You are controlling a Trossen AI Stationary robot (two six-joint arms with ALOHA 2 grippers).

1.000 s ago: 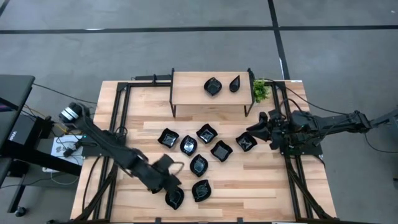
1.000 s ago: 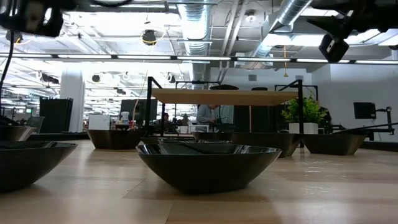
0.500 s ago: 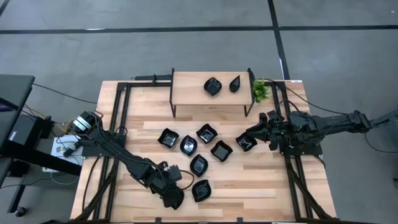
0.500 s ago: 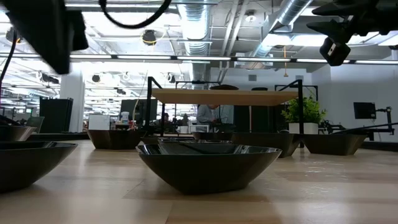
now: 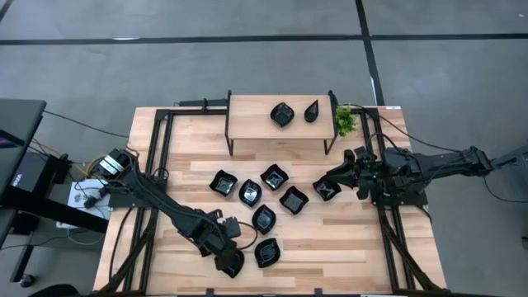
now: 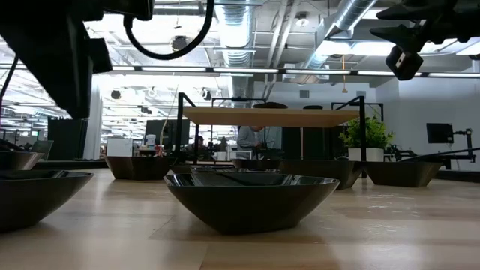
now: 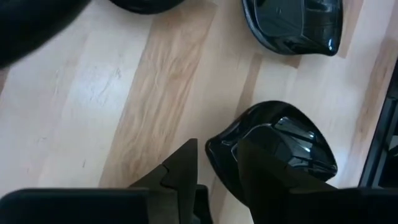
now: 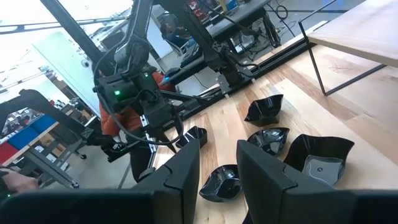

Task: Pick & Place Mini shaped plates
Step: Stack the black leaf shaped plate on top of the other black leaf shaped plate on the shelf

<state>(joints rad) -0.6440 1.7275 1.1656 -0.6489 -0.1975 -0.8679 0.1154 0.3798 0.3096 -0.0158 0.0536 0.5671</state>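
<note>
Several mini shaped plates lie in a loose cluster on the wooden table, among them a wavy square one (image 5: 293,199) and a rounded one (image 5: 263,219). My left gripper (image 5: 230,261) is down at the front-most teardrop plate (image 7: 292,149). In the left wrist view it (image 7: 217,165) stands open astride that plate's rim, one finger (image 7: 264,158) inside the dish and the other outside. Over the table's right side my right gripper (image 5: 332,176) hovers open and empty beside another plate (image 5: 326,189). Two more plates (image 5: 282,114) sit on the raised shelf.
The small wooden shelf (image 5: 256,132) on black legs stands at the table's back, with a green plant (image 5: 345,120) at its right end. Black rails run along both table sides. A neighbouring plate (image 5: 266,252) lies close to the right of the left gripper.
The left arm swung toward the table's front and came down onto the front plate, then held. The right gripper stayed still. No plate has moved.
</note>
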